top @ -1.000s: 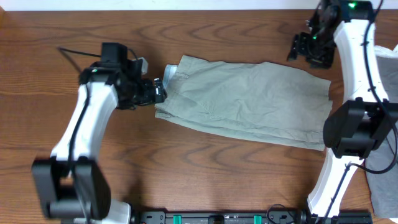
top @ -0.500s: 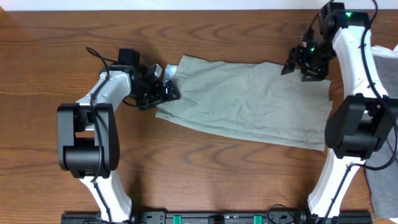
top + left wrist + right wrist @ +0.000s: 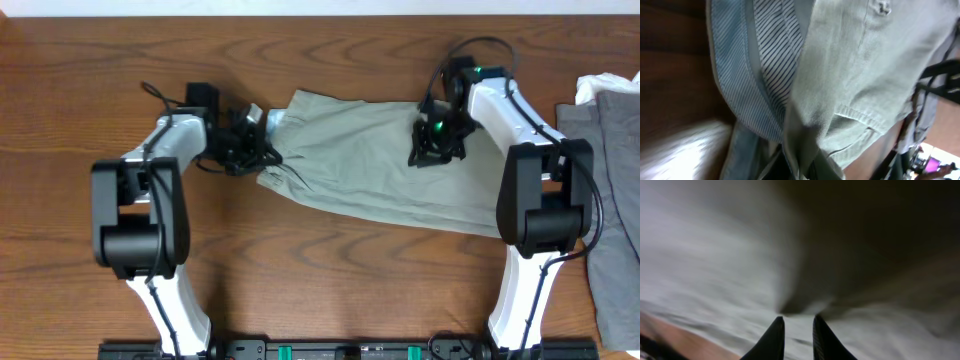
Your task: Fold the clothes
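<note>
The clothes [image 3: 370, 170], olive-khaki shorts, lie spread across the table's middle, waistband to the left. My left gripper [image 3: 262, 152] is at that waistband end, shut on the bunched fabric. In the left wrist view the khaki cloth [image 3: 850, 75] and its blue-striped lining [image 3: 772, 60] run down into the left gripper [image 3: 800, 172]. My right gripper [image 3: 432, 152] sits over the upper middle of the shorts. In the blurred right wrist view the right gripper [image 3: 797, 322] has its fingers slightly apart just over the pale cloth [image 3: 715, 265].
More garments lie at the right edge: a white one [image 3: 605, 88] and a grey one [image 3: 612, 200]. Bare wooden table [image 3: 330, 290] stretches in front of the shorts. The right arm crosses over the shorts' right end.
The left gripper reached the waistband and shut on it. The right arm swung in from the far right corner to the shorts' upper middle, and its jaws narrowed over the cloth.
</note>
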Action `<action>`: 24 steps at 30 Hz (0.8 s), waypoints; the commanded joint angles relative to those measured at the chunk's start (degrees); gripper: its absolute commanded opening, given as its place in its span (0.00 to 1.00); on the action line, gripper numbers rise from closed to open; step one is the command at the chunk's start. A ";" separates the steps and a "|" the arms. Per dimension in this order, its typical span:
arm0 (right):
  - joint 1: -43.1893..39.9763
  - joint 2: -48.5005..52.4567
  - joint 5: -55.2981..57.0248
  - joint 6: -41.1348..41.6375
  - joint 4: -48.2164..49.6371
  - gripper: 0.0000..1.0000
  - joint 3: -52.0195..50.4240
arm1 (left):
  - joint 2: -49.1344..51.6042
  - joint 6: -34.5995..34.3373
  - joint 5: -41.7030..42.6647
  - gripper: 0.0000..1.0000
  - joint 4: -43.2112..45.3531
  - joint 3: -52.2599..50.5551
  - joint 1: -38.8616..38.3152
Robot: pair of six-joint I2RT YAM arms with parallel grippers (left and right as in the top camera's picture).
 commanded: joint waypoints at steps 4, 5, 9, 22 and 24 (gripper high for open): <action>3.32 -1.51 -3.91 0.00 5.46 0.14 -5.05 | -14.49 -0.04 1.16 0.06 -0.94 -0.04 7.74; 4.15 -1.51 -5.75 -0.68 6.27 0.14 -5.09 | -17.27 -0.04 1.16 0.06 -0.94 -0.04 8.46; 7.06 -1.51 -11.43 -0.96 9.86 0.15 -5.07 | -25.68 -0.07 1.16 0.06 -1.38 -0.04 8.41; 6.43 -2.75 -16.39 -1.97 12.50 0.13 -1.22 | -33.44 -0.09 -12.31 0.06 -4.70 -0.04 -9.64; 3.58 -3.37 -16.22 -1.97 10.25 0.12 0.83 | -32.70 -0.07 -13.84 0.06 -3.89 -0.04 -12.74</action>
